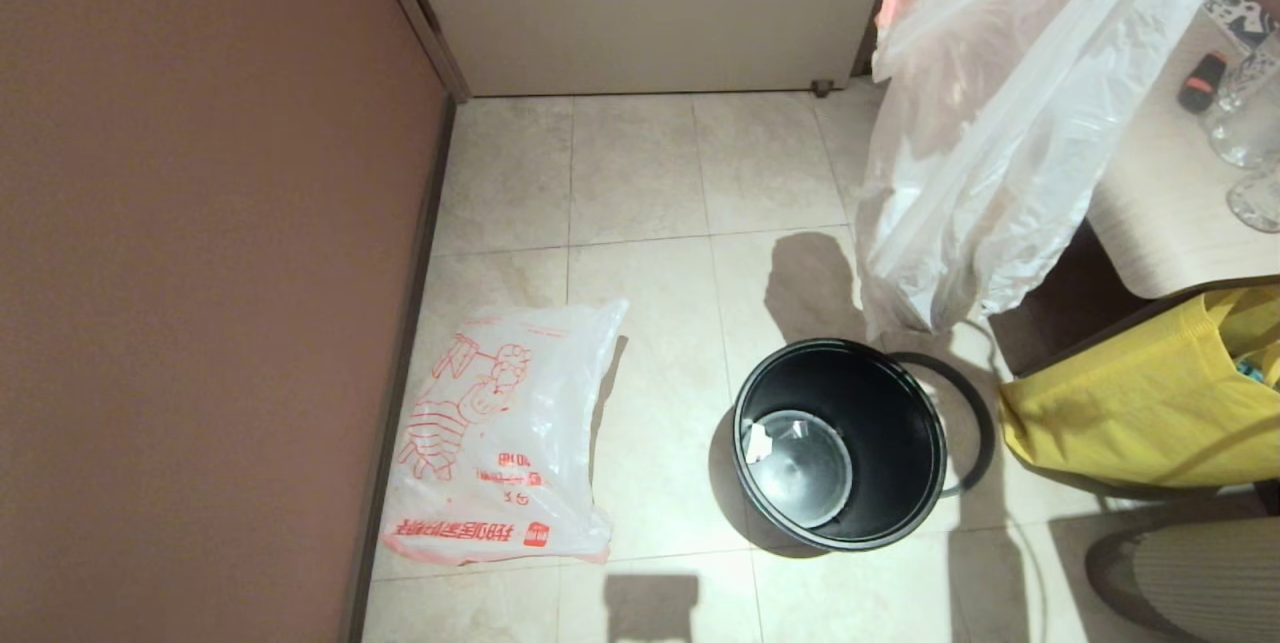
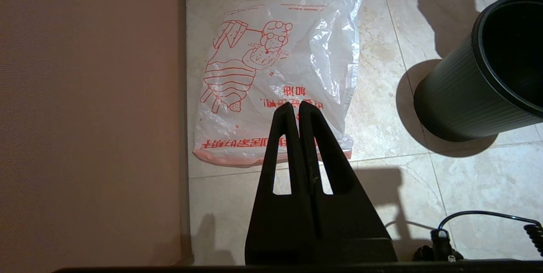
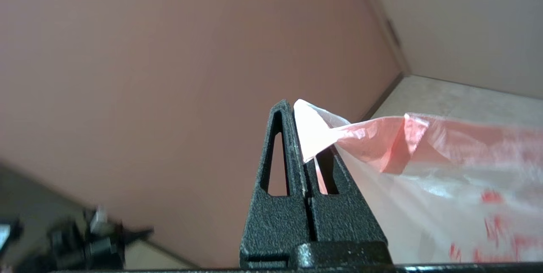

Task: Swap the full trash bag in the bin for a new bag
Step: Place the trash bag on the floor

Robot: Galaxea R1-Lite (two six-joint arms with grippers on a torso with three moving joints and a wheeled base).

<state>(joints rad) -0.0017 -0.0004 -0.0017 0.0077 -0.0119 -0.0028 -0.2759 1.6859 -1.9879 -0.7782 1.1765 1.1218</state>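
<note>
The full trash bag (image 1: 990, 123), translucent white with a pink-red rim, hangs in the air above and to the right of the bin. My right gripper (image 3: 295, 107) is shut on its pink rim (image 3: 382, 141); the gripper itself is out of the head view. The black round bin (image 1: 840, 443) stands on the floor with no bag in it, a small white scrap at its bottom. Its grey hoop (image 1: 975, 423) lies on the floor against its right side. The new bag (image 1: 500, 433), white with red characters, lies flat by the left wall. My left gripper (image 2: 295, 106) hovers shut and empty above the new bag (image 2: 275, 73).
A brown wall (image 1: 200, 273) runs along the left and a white door (image 1: 650, 3) closes the far end. A yellow bag (image 1: 1150, 403) sits under a light table (image 1: 1170, 193) with glasses at the right. A cable (image 2: 488, 218) lies on the tiles.
</note>
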